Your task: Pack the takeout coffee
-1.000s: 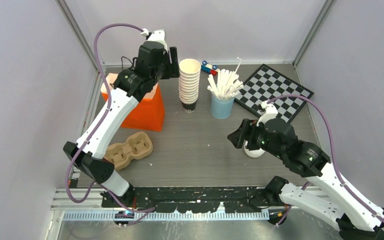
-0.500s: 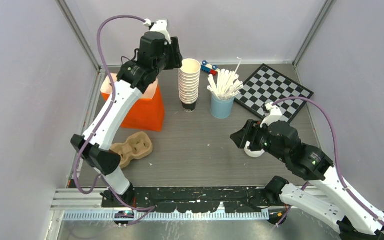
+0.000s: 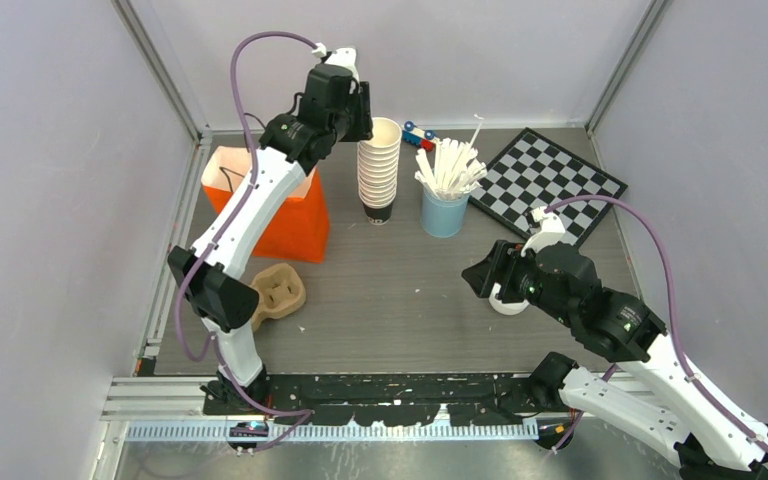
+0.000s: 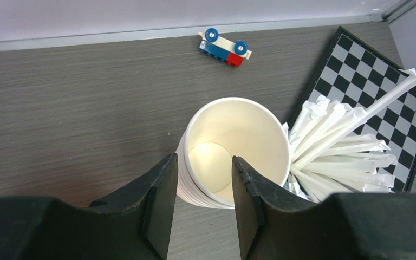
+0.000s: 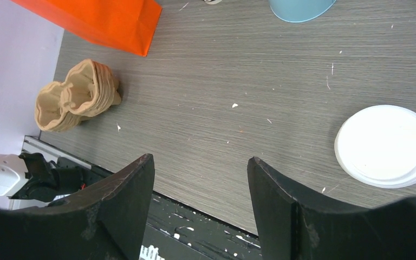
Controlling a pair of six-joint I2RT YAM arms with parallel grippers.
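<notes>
Right wrist | white lid [image 5: 385, 146] | just outside parted right jaws

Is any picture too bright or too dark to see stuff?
Left wrist view: a bright patch glows inside the top of the cup stack, while the left gripper looks nearly black, its detail lost. Right wrist view: the white lid is so bright it looks flat. Top view: even light, soft shadows, nothing blurry.
</notes>
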